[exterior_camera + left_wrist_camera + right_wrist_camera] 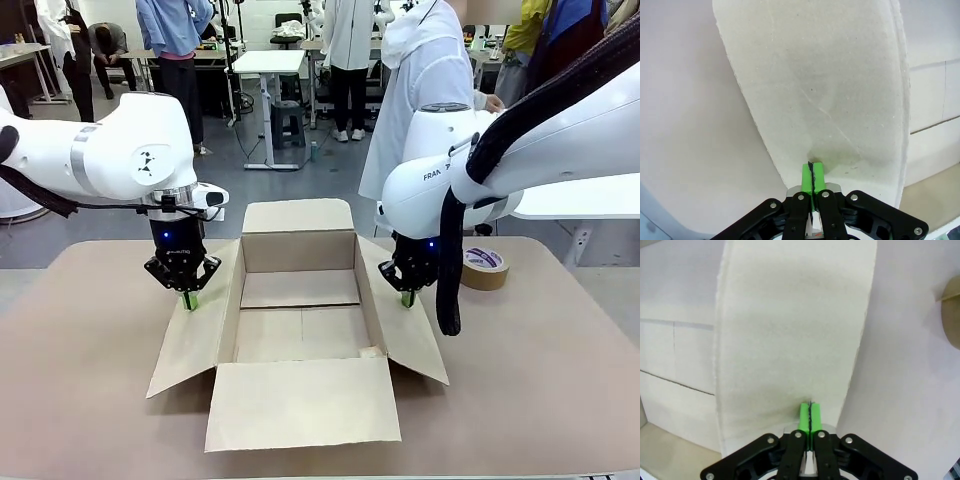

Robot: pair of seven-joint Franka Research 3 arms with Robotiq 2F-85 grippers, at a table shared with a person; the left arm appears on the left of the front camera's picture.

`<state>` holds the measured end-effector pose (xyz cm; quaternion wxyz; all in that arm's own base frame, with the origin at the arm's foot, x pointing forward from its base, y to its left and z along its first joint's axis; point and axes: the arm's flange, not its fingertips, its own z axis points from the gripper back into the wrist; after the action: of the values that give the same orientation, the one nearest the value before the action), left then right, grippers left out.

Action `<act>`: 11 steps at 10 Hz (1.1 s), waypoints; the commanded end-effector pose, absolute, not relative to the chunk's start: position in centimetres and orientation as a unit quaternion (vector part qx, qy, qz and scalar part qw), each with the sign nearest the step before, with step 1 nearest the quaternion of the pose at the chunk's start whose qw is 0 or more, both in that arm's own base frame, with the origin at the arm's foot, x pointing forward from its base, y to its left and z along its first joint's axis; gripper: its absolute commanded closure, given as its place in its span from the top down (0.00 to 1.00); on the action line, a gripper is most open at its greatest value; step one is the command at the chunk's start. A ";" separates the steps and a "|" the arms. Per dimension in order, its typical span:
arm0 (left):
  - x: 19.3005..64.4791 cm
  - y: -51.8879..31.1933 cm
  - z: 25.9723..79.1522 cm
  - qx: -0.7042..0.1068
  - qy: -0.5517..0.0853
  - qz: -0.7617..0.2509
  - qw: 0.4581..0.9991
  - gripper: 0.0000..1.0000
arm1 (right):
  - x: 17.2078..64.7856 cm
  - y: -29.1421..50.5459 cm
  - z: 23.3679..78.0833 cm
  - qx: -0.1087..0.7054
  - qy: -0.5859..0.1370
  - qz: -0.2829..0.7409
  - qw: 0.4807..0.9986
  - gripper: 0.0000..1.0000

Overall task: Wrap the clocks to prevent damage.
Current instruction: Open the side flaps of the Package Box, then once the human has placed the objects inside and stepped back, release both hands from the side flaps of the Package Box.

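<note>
From the front, my left jaws are pressed together, tips down on the left flap (195,335) of the open carton (298,252) on the counter (80,390). My right jaws, also pressed together, touch the right flap (410,335), with the tape roll (485,268) near them. Left wrist: my green pads (806,177) meet against pale cardboard. Right wrist: pads (804,416) closed on cardboard likewise. Where the clocks lie I cannot tell.

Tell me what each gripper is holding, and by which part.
Nothing is held. Both are shut, pads together: the left gripper tips onto the left flap of the carton, the right gripper onto the right flap.
</note>
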<state>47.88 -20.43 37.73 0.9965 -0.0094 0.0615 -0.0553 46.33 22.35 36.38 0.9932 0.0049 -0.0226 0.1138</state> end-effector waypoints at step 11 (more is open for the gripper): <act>47.4 -20.2 37.9 -0.005 0.058 -0.058 0.997 0.00 | 46.2 22.5 36.1 -0.004 -0.016 0.095 0.995 0.01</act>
<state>47.79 -20.41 37.88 0.9966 -0.0091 0.0603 -0.0555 46.23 22.33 36.29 0.9944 0.0036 -0.0181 0.1039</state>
